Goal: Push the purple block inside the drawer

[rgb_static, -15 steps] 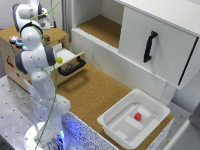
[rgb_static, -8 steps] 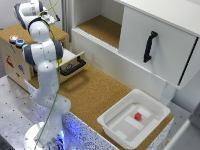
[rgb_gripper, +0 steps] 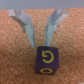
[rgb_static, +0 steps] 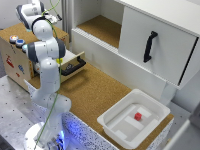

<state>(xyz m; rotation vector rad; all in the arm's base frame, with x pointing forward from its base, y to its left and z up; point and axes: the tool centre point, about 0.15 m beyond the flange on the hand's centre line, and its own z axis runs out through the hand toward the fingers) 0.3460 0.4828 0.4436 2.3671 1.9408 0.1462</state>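
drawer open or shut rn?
Open. In the exterior view the drawer sticks out from the wooden box, its black handle forward; the arm hides much of its inside.

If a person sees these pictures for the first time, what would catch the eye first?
Probably the white robot arm rising at the exterior view's left, in front of the open light-wood drawer with its black bar handle. Next, the small red cube inside the white plastic tray. In the wrist view, the dark purple block fills the foreground beyond the open gripper.

The drawer (rgb_static: 71, 64) stands open at the exterior view's left, with the tray (rgb_static: 120, 125) well apart toward the right, a cube (rgb_static: 138, 116) in it. In the wrist view, the block (rgb_gripper: 46, 60) lies on the surface (rgb_gripper: 15, 55) just beyond the claw (rgb_gripper: 39, 42).
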